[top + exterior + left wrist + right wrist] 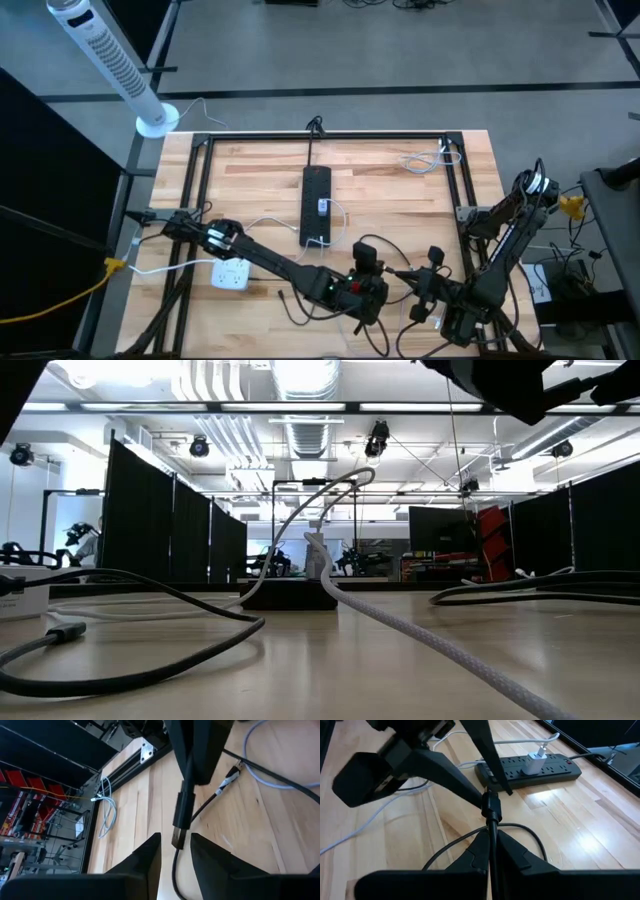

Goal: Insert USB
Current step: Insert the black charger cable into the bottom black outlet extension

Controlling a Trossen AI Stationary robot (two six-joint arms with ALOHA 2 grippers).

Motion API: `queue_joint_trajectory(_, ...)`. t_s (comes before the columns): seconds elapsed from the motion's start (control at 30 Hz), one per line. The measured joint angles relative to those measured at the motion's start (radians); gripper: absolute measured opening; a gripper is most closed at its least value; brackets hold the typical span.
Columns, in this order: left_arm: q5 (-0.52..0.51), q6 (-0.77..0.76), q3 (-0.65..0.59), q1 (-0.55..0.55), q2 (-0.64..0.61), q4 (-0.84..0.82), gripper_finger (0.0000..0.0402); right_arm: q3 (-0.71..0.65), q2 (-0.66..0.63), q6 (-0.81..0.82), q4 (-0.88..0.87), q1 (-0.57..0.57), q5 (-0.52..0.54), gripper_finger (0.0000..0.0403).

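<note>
A black USB plug (490, 805) on a black cable is held up over the near middle of the table, with my right gripper (490, 832) shut on the cable just behind it. My left gripper (176, 836) faces it from the table's left side, open. Its two fingers (447, 772) stand on either side of the plug's metal tip (177, 839). The black power strip (316, 205) lies flat in the table's middle, with a white charger (536, 761) plugged into it. My right gripper pinches the black cable (491, 825) right behind the plug, between its two fingers and along the cable. The plug sticks out past the fingertips, clear of the table. The rest of the cable (520, 827) loops slack onto the wood. My left gripper's fingers flank the plug's tip; I cannot tell whether they touch it.
A white socket block (230, 273) sits at the near left. A coil of white cable (425, 160) lies at the far right corner. Dark and white cables (400, 625) trail across the near table. A black metal frame (200, 150) borders the tabletop.
</note>
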Motion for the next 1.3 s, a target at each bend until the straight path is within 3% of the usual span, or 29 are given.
queue_joint_trajectory(0.23, -0.001, 0.001, -0.007, 0.004, 0.000, 0.025, 0.0084, 0.000, 0.000, -0.004, 0.001, 0.000, 0.003, 0.0002)
queue_joint_trajectory(0.47, 0.012, 0.019, -0.007, 0.012, 0.000, 0.027, 0.0011, 0.000, 0.000, -0.004, 0.001, 0.000, 0.009, 0.0002)
queue_joint_trajectory(0.7, 0.044, 0.020, -0.008, 0.012, 0.000, 0.031, 0.0005, 0.000, 0.000, -0.104, 0.004, 0.001, 0.008, 0.0004)
queue_joint_trajectory(1.07, 0.059, -0.063, -0.073, 0.012, 0.002, 0.025, 0.0003, 0.000, 0.025, -0.475, 0.093, 0.007, 0.008, 0.0166)
queue_joint_trajectory(1.3, 0.060, -0.082, -0.074, 0.002, 0.002, 0.063, 0.0003, 0.000, 0.106, -0.633, 0.151, -0.014, 0.032, 0.0179)
